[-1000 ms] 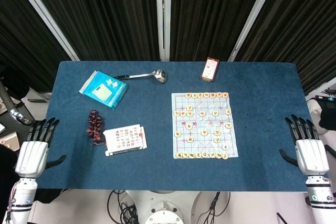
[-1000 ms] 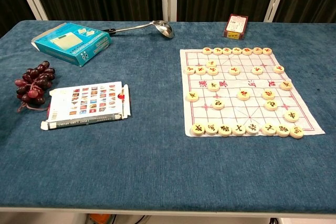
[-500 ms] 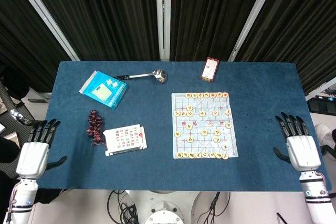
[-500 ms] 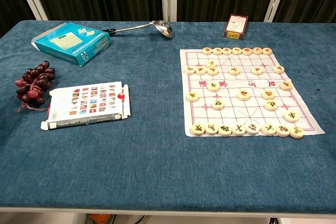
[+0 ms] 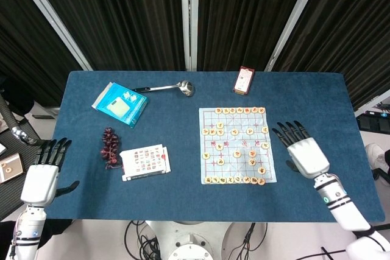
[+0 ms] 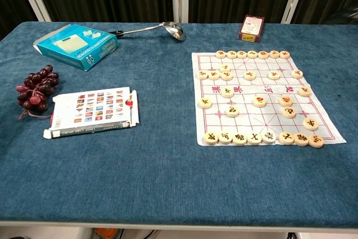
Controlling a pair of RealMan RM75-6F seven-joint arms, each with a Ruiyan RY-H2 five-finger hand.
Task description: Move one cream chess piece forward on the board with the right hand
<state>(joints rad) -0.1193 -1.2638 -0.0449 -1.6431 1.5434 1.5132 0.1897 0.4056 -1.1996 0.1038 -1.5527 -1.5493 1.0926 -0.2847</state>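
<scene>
A white paper chess board [image 5: 237, 145] [image 6: 263, 96] lies on the blue table, right of centre. Several round cream pieces [image 5: 237, 154] [image 6: 259, 101] with red or black marks stand on it, with a full row along its near edge [image 6: 254, 137]. My right hand [image 5: 303, 150] hovers over the table just right of the board, fingers spread and empty. At the table's left near edge my left hand [image 5: 42, 177] is spread and empty too. Only my right hand's fingertips show in the chest view.
A card box [image 5: 244, 80] stands behind the board. On the left are a teal box [image 5: 120, 104], a metal ladle [image 5: 164, 88], a bunch of dark grapes [image 5: 109, 146] and a printed flat box [image 5: 145, 162].
My right hand has swung in from the table's right edge toward the board, and now sits just beside it. The left hand has barely shifted. No piece has moved.
</scene>
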